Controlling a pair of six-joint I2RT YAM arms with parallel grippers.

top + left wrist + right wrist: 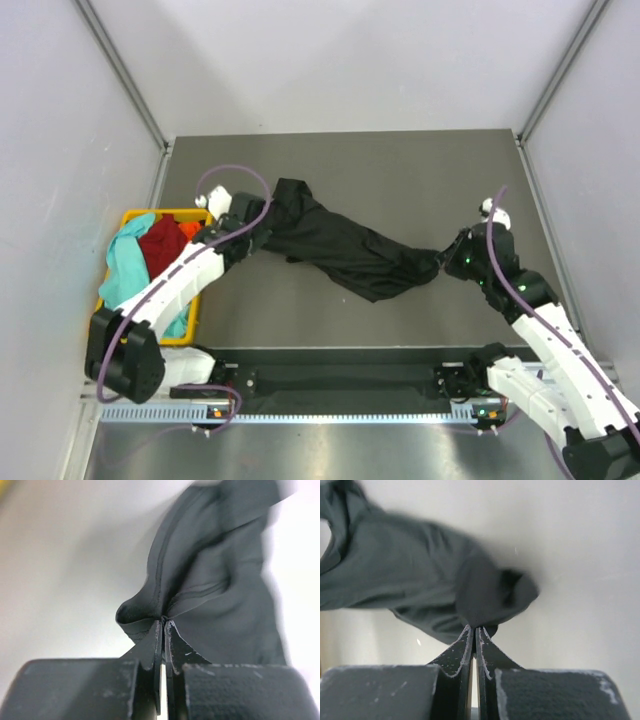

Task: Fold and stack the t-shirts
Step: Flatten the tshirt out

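The black t-shirt (pixel 340 245) hangs stretched between my two grippers above the grey table. My left gripper (pixel 258 228) is shut on its left end; the left wrist view shows the cloth (pixel 210 590) pinched at the fingertips (pixel 158 635). My right gripper (pixel 447 258) is shut on its right end; the right wrist view shows a bunched corner (pixel 485 600) clamped between the fingers (pixel 465 640). The teal shirt (pixel 125 262), the red shirt (pixel 163 243) and a bit of the orange shirt (pixel 190 230) lie in the yellow basket (pixel 131 216) at the left.
The basket stands at the table's left edge beside the left arm. Grey walls close in on both sides and the back. A black rail (pixel 340 380) runs along the near edge between the arm bases.
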